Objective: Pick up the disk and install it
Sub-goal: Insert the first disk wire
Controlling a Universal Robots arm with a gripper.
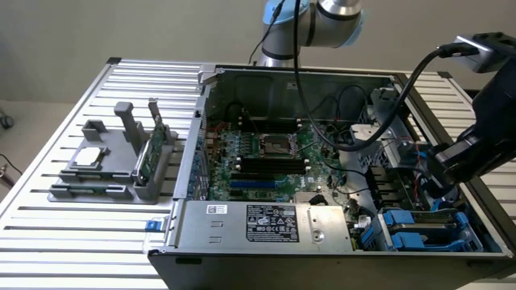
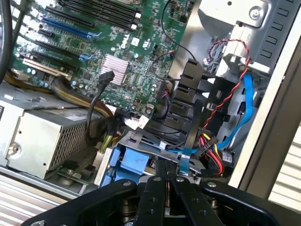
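In the open computer case (image 1: pixel 322 266), near five o'clock in the exterior view: disk (image 1: pixel 419 228) lying flat in the corner bay, blue rails showing. Toward one o'clock from it, tool (image 2: pixel 167 179) pinched fully closed on nothing, hovering close over the blue carrier.

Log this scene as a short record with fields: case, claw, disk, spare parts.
case: open computer case lying on the slatted table, circuit board and power supply exposed
claw: claw shut, low over the drive bay at the case's corner, nothing seen between its fingers
disk: disk with blue rails, lying in that bay just beneath the claw
spare parts: grey holder on the table at the exterior view's left, carrying a square chip and a green card
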